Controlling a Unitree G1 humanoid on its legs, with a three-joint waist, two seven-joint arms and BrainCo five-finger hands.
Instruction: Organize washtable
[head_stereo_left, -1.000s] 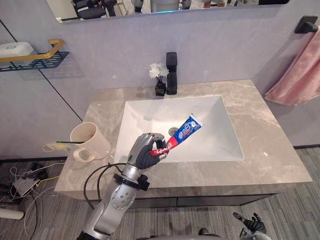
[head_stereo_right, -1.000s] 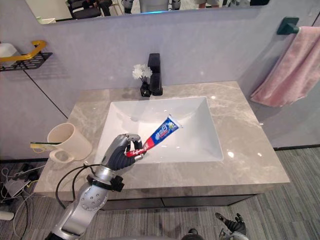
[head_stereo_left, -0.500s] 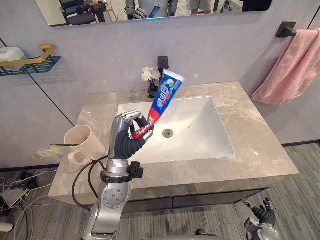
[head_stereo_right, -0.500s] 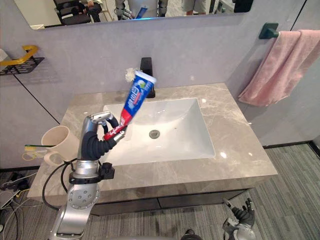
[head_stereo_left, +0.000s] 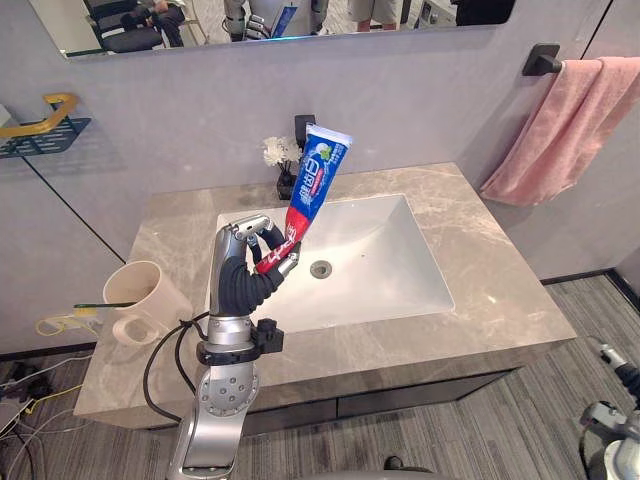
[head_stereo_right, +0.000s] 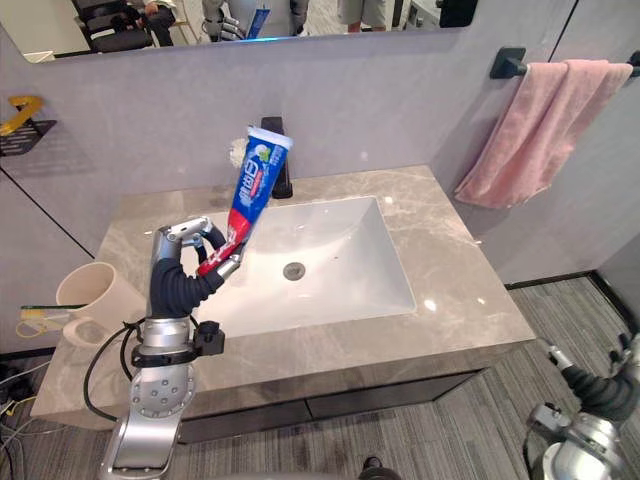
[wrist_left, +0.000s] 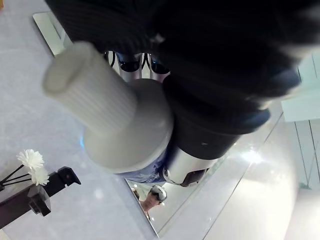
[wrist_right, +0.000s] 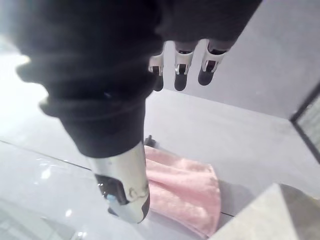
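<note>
My left hand (head_stereo_left: 240, 280) is raised over the counter just left of the sink (head_stereo_left: 370, 270), shut on the cap end of a blue, red and white toothpaste tube (head_stereo_left: 315, 180). The tube stands nearly upright, its flat end up near the faucet (head_stereo_left: 300, 130). Close up, its white ribbed cap (wrist_left: 95, 95) sticks out past my curled fingers. A cream mug (head_stereo_left: 140, 295) with a toothbrush (head_stereo_left: 100, 305) lying across its rim stands at the counter's left end. My right hand (head_stereo_right: 598, 388) hangs low beside the vanity at the right, fingers relaxed.
A small dark vase of white flowers (head_stereo_left: 275, 155) stands by the faucet. A pink towel (head_stereo_left: 580, 120) hangs on the right wall. A wire shelf (head_stereo_left: 45, 115) with a gold rail is mounted at the far left. The marble counter (head_stereo_left: 490, 290) is bare right of the sink.
My left hand has lifted the toothpaste tube out of the basin and turned it upright. The camera has swung to the right, so the whole scene sits further left.
</note>
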